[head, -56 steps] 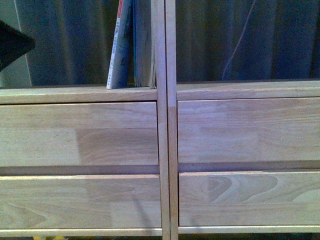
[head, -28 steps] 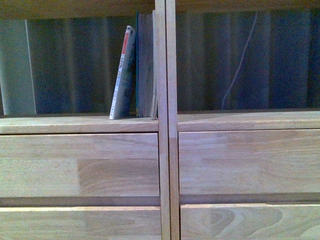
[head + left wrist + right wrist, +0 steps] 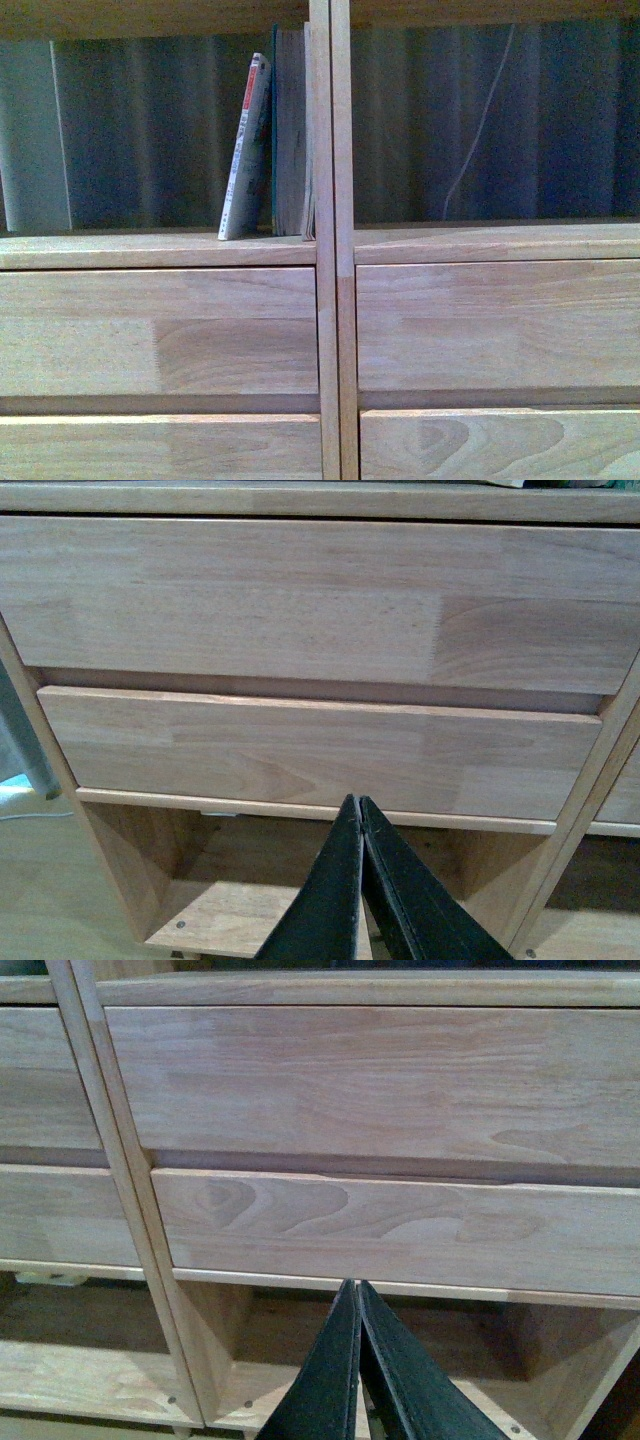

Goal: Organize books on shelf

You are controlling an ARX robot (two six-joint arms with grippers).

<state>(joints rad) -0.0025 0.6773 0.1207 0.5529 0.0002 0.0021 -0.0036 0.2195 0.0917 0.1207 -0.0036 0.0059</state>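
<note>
Shelf (image 3: 333, 250): light wood, two columns split by a doubled upright, plain drawer fronts stacked below an open bay on each side; it filled the front view.

Books: two, both in the left open bay, standing on the board above the upper left drawer. Thin paperback (image 3: 245, 150), pale, printed spine with a red mark near the top, tilted with its top toward the thicker book (image 3: 290, 130) beside it. Thicker book upright, set against the central upright, page edges facing out (cover colour hard to tell in the dim bay).

Right open bay: a thin pale cord (image 3: 478, 130) hung behind it against dark drapery.

Left gripper (image 3: 358, 810): black jaws pressed together, nothing between them, pointed at the lower left drawer (image 3: 320, 750).

Right gripper (image 3: 355, 1295): black jaws likewise together and empty, before the lower right drawer (image 3: 400, 1225).
</note>
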